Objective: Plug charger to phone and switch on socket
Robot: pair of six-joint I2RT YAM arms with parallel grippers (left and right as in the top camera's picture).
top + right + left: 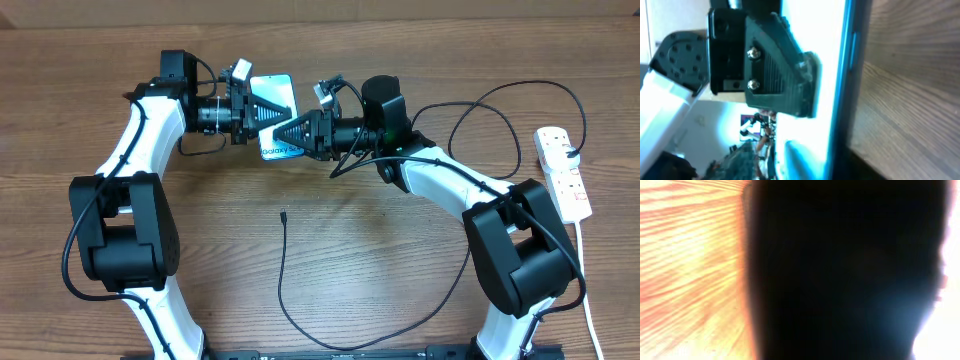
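Looping over wood-grain table (380,240), the charger (282,250)

The white-and-black jointed left arm (150,125) and right arm (450,178) reach inward, tips nearly meeting. The black two-finger left gripper (262,108) is clamped closed; the black right gripper (281,131) hides its spread.

Overhead looks straight down on the brown wood-grain table (380,260) from well above, so we get the whole workspace. The slim blue-screened smartphone (275,90) sits at 11 o'clock. Right wrist is jammed up against that phone, viewing it edge-on, with wood at 3 o'clock; we share both with overhead. Left wrist is mostly blocked by a dark out-of-focus mass (840,270), with overexposed wood at 9 o'clock.
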